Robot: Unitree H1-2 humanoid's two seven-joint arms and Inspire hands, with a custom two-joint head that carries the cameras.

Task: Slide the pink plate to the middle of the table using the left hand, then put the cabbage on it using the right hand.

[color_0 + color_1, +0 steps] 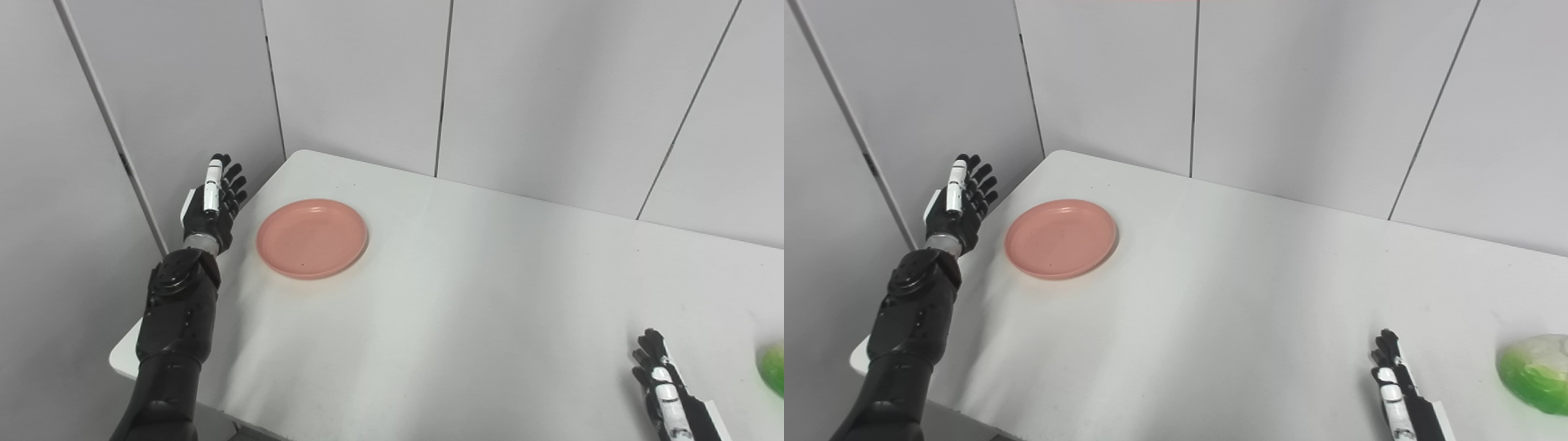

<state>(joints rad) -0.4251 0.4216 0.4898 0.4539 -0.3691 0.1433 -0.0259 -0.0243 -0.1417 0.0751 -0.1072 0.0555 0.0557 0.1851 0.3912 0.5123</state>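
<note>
Hovering left hand (958,205), pink plate (1061,238) near table (1213,294) edge

Both head cameras look down from above the near edge of the white table (490,294), facing toward 12 o'clock where the grey wall panels (1286,92) stand, at arm's-reach nearness. The right eye view sits a little toward 3 o'clock of the left eye view, so the pink plate (1061,239) falls farther toward 9 o'clock in it and the cabbage (1536,372) at 4 o'clock shows almost whole. Both share the plate, tabletop, wall and both arms.
</note>
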